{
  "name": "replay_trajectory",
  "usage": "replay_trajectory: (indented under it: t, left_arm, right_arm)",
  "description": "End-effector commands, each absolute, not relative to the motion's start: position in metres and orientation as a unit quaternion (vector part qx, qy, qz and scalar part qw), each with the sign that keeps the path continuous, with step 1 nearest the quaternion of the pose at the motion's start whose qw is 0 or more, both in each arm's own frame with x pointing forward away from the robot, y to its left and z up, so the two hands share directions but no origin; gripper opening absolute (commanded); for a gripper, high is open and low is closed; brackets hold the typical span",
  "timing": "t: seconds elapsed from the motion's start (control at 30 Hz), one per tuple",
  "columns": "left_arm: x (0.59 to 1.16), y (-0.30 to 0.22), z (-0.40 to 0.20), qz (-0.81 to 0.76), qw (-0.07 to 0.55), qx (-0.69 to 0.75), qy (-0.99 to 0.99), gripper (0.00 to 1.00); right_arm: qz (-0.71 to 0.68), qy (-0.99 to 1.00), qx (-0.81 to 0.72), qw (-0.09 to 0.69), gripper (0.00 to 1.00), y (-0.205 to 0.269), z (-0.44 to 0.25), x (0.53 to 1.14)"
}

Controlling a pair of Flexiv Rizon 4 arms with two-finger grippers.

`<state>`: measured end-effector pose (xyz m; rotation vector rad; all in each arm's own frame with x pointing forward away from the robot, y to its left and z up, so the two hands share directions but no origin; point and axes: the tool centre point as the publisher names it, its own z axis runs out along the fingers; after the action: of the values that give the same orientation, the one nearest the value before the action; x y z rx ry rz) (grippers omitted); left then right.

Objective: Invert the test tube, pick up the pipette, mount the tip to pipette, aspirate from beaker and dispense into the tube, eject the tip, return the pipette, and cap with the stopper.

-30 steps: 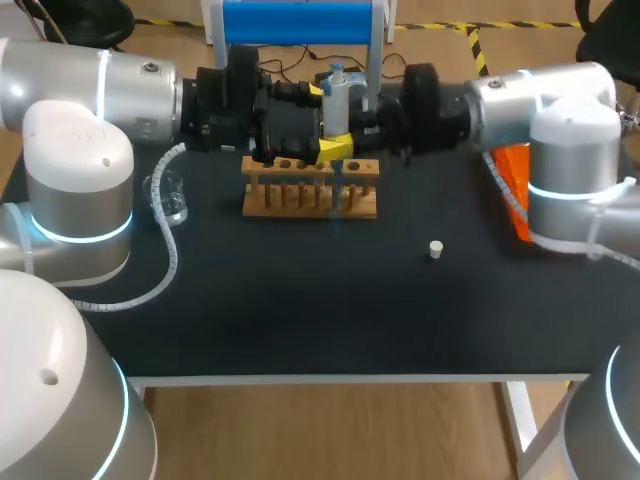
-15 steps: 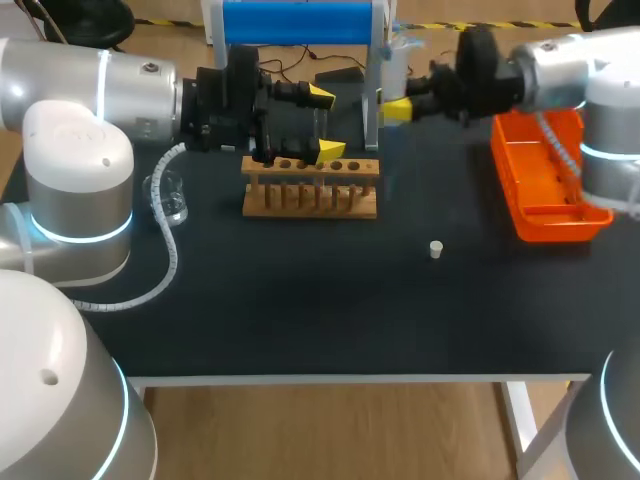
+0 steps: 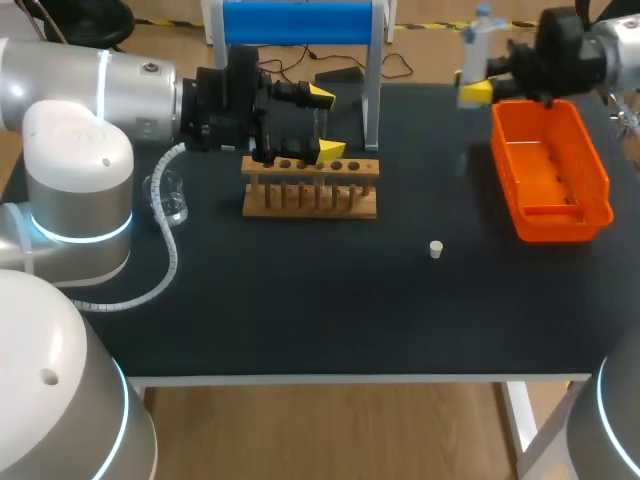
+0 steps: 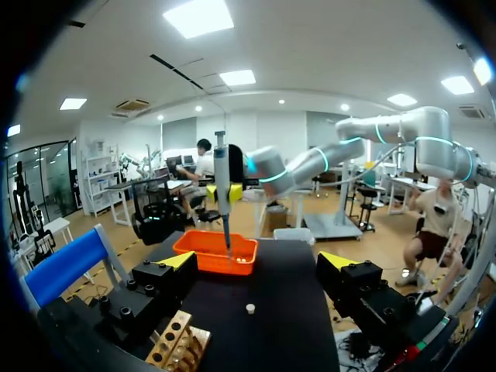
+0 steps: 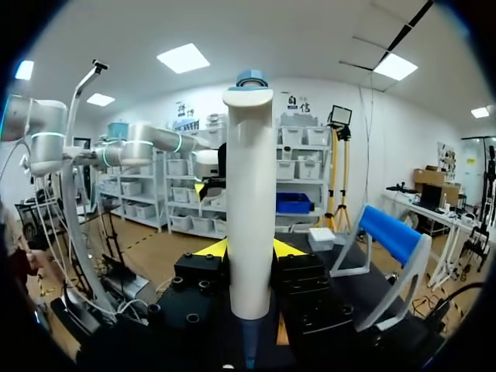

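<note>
Overhead, our right end effector (image 3: 478,92) pinches the white blue-capped plastic pipette (image 3: 481,40) upright at the worktop's far edge, beside the orange tray (image 3: 555,175). From the left wrist, our left end effector (image 4: 260,267) stands spread over the wooden tube rack (image 4: 172,349). From the right wrist, yellow fingertips (image 5: 211,249) clamp the pipette's barrel.

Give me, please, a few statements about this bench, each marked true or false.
1. The right gripper is shut on the pipette. True.
2. The stopper lies inside the bin. False: it lies on the table, apart from the bin.
3. The left gripper is open, close behind the rack. True.
4. The beaker stands against the bin. False: it stands on the rack's other side, near the left arm.
</note>
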<state>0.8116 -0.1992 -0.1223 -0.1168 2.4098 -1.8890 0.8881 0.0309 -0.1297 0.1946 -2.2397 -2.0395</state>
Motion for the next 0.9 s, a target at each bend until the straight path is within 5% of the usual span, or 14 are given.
replay_trajectory:
  t: [0.03,0.9]
  left_arm:
    - [0.811,-0.199,-0.123,-0.616,0.039,-0.038,0.786,1.0]
    - [0.811,-0.199,-0.123,-0.616,0.039,-0.038,0.786,1.0]
  right_arm:
    - [-0.671,-0.738,0.062,0.047,0.0,-0.01,-0.131,0.886]
    - [-0.706,-0.705,0.041,0.043,0.0,-0.146,-0.166,0.921]
